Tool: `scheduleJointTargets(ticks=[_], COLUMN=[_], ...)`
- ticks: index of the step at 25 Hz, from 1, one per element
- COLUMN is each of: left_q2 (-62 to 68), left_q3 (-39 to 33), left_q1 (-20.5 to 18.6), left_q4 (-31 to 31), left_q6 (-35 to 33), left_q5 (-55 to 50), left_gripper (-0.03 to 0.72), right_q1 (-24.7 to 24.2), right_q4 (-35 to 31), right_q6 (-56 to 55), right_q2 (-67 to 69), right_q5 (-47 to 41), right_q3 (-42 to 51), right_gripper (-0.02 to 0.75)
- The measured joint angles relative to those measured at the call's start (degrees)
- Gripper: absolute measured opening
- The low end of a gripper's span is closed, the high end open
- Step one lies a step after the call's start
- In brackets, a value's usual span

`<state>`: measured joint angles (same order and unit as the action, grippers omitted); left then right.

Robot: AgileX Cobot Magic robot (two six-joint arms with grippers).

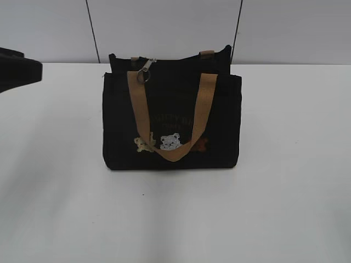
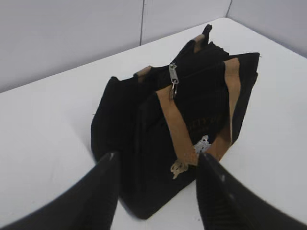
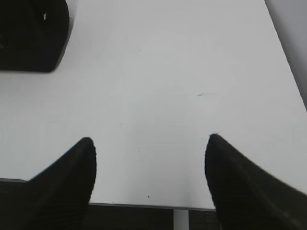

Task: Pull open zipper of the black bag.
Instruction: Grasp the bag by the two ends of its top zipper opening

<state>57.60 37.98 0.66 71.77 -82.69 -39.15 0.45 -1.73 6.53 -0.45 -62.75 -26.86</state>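
Light is bright, even and diffuse, and the white table (image 1: 285, 192) looks nearly washed out. The black bag (image 1: 171, 129) casts only a soft, faint shadow toward the table's front edge. Its fabric swallows detail; the lettering barely reads. All three views are slightly soft and grainy. The near gripper fingers (image 2: 218, 191) are blurred in both wrist views.

Faint lettering (image 1: 174, 121) on boxy black fabric tote (image 1: 225, 126): too blurry to read. Dark arm part (image 1: 16, 68) cut off at left edge.
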Motion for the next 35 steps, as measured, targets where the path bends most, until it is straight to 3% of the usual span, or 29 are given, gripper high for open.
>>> scheduleJointTargets(ticks=[5, 12, 16, 25, 31, 33, 35], left_q2=[11.65, 26.12, 32.05, 43.06, 48.56, 49.73, 50.15], left_q3=[0.05, 0.10, 0.62, 6.62, 9.09, 9.21, 9.21], left_q1=[0.00, 0.00, 0.00, 0.38, 4.24, 4.76, 4.82], left_q4=[10.71, 15.25, 20.54, 25.72, 26.94, 27.16, 27.27], left_q6=[-15.78, -30.39, -38.38, -40.71, -41.22, -41.57, -41.69], left_q5=[-3.72, -5.23, -8.43, -14.79, -14.59, -13.08, -11.73], left_gripper=[0.423, 0.539, 0.559, 0.560, 0.549, 0.494, 0.364], right_q1=[0.00, 0.00, 0.00, 0.00, 0.00, 0.00, 0.00], right_q4=[0.00, 0.00, 0.00, 0.00, 0.00, 0.00, 0.00], right_q6=[0.00, 0.00, 0.00, 0.00, 0.00, 0.00, 0.00], right_q2=[0.00, 0.00, 0.00, 0.00, 0.00, 0.00, 0.00], right_q5=[0.00, 0.00, 0.00, 0.00, 0.00, 0.00, 0.00], right_q3=[0.00, 0.00, 0.00, 0.00, 0.00, 0.00, 0.00], right_gripper=[0.537, 0.537, 0.537, 0.537, 0.537, 0.537, 0.537])
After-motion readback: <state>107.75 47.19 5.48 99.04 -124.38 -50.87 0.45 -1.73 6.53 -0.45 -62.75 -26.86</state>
